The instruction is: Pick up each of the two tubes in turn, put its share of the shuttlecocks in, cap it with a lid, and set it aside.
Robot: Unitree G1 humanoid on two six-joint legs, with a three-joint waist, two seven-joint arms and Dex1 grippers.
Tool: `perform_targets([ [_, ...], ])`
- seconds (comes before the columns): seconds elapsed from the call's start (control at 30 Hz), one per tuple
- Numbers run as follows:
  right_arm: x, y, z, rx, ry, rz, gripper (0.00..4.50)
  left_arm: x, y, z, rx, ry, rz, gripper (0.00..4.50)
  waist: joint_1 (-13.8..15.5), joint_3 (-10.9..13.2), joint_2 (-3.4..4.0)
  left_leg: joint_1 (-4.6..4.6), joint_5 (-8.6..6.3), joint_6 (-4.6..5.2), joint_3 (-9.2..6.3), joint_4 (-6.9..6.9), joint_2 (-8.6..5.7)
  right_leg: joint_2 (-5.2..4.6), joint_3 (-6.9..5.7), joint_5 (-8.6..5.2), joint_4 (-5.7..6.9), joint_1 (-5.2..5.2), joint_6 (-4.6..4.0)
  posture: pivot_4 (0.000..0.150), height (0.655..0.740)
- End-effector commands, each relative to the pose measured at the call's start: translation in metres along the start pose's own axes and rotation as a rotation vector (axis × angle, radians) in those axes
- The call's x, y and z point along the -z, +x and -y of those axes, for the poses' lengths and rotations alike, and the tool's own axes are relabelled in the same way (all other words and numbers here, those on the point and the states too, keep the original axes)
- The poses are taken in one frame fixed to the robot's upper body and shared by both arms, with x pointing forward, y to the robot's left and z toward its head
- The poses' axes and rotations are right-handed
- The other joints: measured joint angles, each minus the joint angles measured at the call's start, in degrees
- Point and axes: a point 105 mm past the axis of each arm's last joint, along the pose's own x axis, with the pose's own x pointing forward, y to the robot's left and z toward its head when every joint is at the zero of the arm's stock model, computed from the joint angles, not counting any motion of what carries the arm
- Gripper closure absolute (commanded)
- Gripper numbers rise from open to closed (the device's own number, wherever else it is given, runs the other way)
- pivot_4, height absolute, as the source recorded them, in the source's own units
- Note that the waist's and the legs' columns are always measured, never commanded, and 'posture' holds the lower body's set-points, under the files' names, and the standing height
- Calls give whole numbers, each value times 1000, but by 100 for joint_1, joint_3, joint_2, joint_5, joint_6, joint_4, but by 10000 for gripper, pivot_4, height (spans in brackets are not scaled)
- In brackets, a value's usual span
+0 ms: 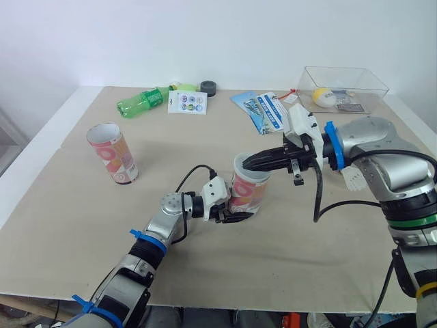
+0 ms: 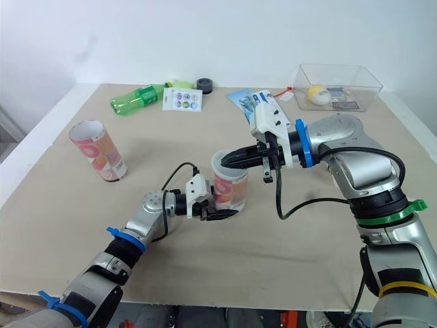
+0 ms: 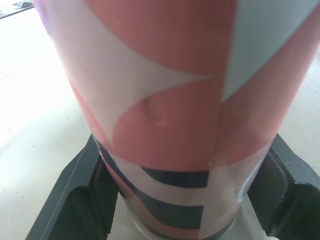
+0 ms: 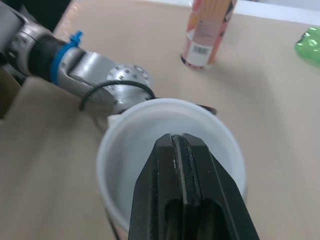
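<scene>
My left arm reaches forward, left gripper (image 1: pixel 237 208) clamped low on the tube (image 1: pixel 250 188). My right forearm lies level, pointing left; right gripper (image 1: pixel 251 163) fingers are pressed together, tips at the tube's mouth.

Green bottle (image 1: pixel 142 101), white card (image 1: pixel 187 102), blue packets (image 1: pixel 263 111), clear box (image 1: pixel 363 82)

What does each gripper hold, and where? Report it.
Left gripper clamps the near tube by its lower wall. Right gripper, shut at the tube's mouth, holds nothing visible.
</scene>
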Motion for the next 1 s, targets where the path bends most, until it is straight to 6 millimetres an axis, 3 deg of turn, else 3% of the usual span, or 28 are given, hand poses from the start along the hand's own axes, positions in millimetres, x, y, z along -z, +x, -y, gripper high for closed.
perform_targets([
  [0.03,-6,5,-2,-21,-52,-28,43982,30,-11,4,-16,-72,-109,14587,-1,0,0,0,0,0,0,0,0,0,0,0,0,0,0,1500,7400],
  [1.0,30,9,-11,-59,-69,-234,43982,27,-10,4,-24,-79,-97,14587,-8,-39,-26,43,-5,-8,3,-8,4,-1,0,-3,-2,12,-13,1500,7400],
])
